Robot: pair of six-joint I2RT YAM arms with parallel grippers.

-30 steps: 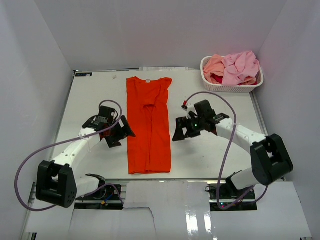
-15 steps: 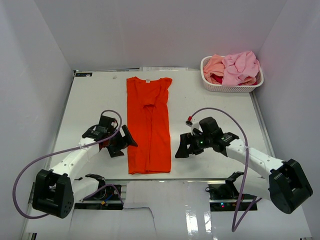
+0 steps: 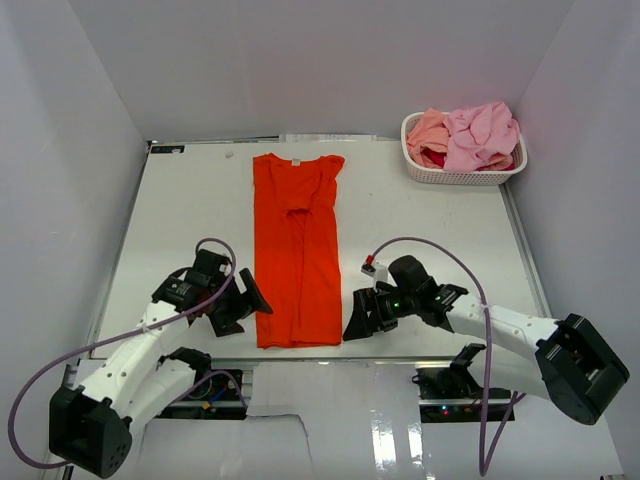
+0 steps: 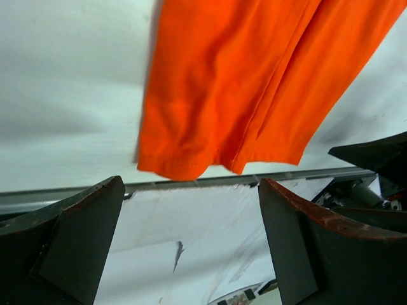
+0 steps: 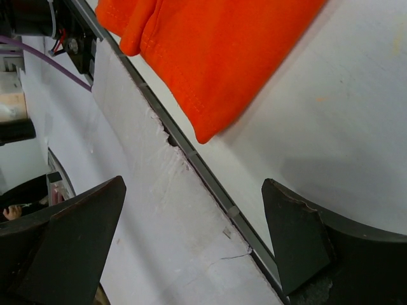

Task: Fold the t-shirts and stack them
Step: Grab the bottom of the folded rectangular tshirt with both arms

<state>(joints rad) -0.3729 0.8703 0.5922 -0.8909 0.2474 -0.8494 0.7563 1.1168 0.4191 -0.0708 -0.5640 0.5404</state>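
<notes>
Labelling is showing only as a small white label [image 3: 295, 160] at the collar of the orange-red t-shirt [image 3: 298, 250], and it is too small to read. That shirt is lying flat on the table [image 3: 420, 215] as a long narrow strip, sides folded inward, running lengthwise away from both sets of jaws, with its near hem sitting between them. The left gripper [image 3: 245, 303] is hovering just beside the hem's left corner with its jaws standing wide apart and holding nothing. In the left wrist view the hem is lying just ahead of the gap between the two fingers, close to the table's near edge. The right gripper [image 3: 358, 315] is hovering just beside the hem's right corner, jaws likewise spread wide and empty. In the right wrist view that corner is pointing into the gap from ahead of the fingers, not touching them. Well beyond the right jaws, at the far right corner of the table, a white perforated basket [image 3: 460, 177] is holding a heap of crumpled shirts. A pink t-shirt [image 3: 480, 135] is piling on top, a salmon-peach t-shirt [image 3: 428, 130] is bunching at the left, and a dark red t-shirt [image 3: 435, 158] is peeking out beneath them.
</notes>
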